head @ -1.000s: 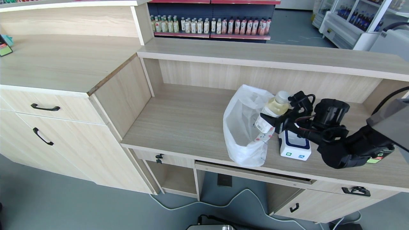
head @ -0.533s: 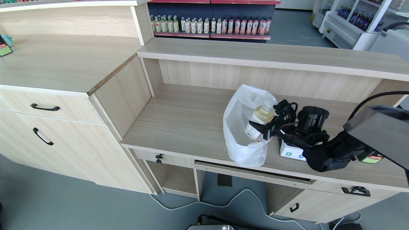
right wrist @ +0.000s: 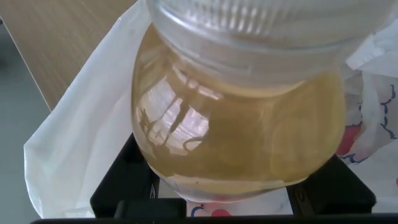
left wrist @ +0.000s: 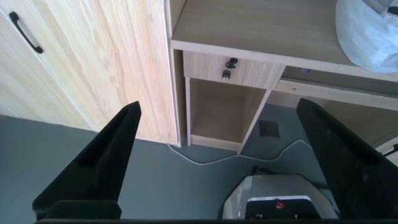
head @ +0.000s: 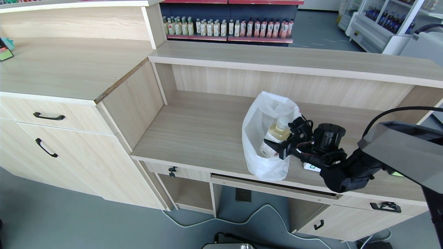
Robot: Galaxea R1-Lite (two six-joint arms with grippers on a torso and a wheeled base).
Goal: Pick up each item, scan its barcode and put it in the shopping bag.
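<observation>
A bottle (head: 274, 137) of pale yellow drink with a white cap and a white label is held tilted in my right gripper (head: 282, 147), which is shut on it. Its lower half sits inside the mouth of the white plastic shopping bag (head: 260, 133) on the lower counter. Close up, the bottle (right wrist: 242, 106) has the bag's film (right wrist: 81, 143) around it. My left gripper (left wrist: 217, 162) hangs open over the floor in front of the counter, with nothing between its fingers (left wrist: 99, 162).
A white and blue scanner box (head: 311, 167) lies on the counter (head: 200, 131) beside the bag, mostly hidden by my right arm. A raised shelf (head: 294, 58) runs behind. Drawers and cupboards (head: 52, 138) stand on the left. Cables lie on the floor (head: 221, 221).
My right gripper has carried the bottle leftward and down, from over the bag's right rim deeper into the mouth of the bag.
</observation>
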